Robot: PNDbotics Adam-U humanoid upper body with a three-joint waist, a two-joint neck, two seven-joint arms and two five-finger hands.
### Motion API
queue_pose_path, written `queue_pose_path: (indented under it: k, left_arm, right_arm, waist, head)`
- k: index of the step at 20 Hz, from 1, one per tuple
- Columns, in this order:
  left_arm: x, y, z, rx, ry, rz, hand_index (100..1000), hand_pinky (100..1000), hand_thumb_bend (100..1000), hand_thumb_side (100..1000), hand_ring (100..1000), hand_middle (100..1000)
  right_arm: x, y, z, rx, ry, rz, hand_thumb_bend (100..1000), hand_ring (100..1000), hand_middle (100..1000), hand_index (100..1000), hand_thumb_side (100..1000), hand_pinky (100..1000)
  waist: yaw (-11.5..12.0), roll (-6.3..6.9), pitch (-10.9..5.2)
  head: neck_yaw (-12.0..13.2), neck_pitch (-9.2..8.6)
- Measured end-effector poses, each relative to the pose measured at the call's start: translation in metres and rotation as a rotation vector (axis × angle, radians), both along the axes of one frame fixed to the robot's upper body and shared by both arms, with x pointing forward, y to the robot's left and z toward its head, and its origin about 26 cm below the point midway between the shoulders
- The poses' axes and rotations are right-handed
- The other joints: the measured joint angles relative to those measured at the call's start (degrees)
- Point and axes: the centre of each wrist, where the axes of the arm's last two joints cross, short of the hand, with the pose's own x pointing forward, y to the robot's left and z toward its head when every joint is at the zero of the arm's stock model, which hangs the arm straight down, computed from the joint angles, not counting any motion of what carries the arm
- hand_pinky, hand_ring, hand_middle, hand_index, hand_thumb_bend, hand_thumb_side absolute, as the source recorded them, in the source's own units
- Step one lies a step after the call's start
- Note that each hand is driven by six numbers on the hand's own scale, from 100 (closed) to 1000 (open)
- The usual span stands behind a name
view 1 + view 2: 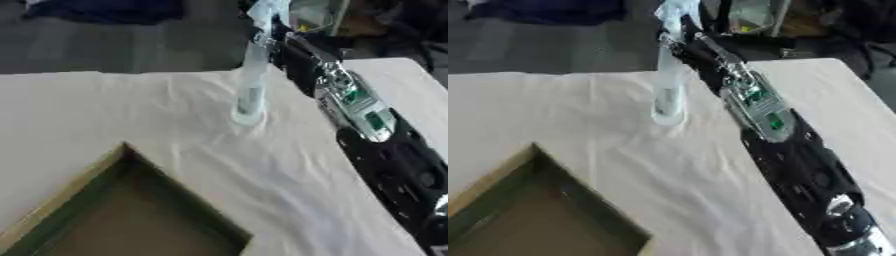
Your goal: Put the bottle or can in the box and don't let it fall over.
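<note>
A tall clear plastic bottle (251, 85) stands upright on the white cloth, its base (248, 117) touching the cloth or just above it. My right arm stretches from the lower right up to the bottle's top. There the black right hand (282, 37) is curled round the bottle's upper part, though blur hides the fingers' detail. The open cardboard box (66, 192) lies at the lower left, nearer to me than the bottle, with one corner pointing toward it. Its inside looks bare. My left hand shows in neither view.
The white, wrinkled cloth (131, 110) covers the table. The table's far edge runs just behind the bottle, with dark floor and a dark blue thing (105, 10) beyond. The right edge (429, 75) lies past my arm. Clutter (754, 15) stands at the top right.
</note>
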Motion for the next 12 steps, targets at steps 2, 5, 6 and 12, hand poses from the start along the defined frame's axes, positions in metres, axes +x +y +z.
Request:
queue_pose_path:
  k: [2,5,6,12]
  left_arm:
    - [0.0,0.0,0.0,0.0,0.0,0.0,723,986,100,762,1000,986]
    - [0.0,0.0,0.0,0.0,0.0,0.0,723,987,100,762,1000,986]
    - [0.0,0.0,0.0,0.0,0.0,0.0,723,987,100,762,1000,987]
    - [0.0,0.0,0.0,0.001,-0.001,0.0,723,988,100,761,1000,987]
  right_arm:
    - [0.0001,-0.0011,0.0006,-0.002,0.0,-0.003,100,1000,1000,1000,552,1000]
    - [0.0005,-0.0008,0.0027,-0.001,-0.003,-0.003,100,1000,1000,1000,554,1000]
    - [0.0005,-0.0008,0.003,-0.001,-0.004,-0.003,100,1000,1000,1000,555,1000]
    - [0.0011,-0.0001,0.0061,-0.002,-0.006,-0.003,100,1000,1000,1000,559,1000]
  waist:
    - [0.2,-0.05,0.01]
    - [0.3,-0.2,0.03]
    - [0.3,-0.26,0.03]
    - [0.7,-0.26,0.04]
  head:
    - [0.0,0.0]
    - [-0.1,0.0]
    - [-0.1,0.0]
    - [-0.4,0.02]
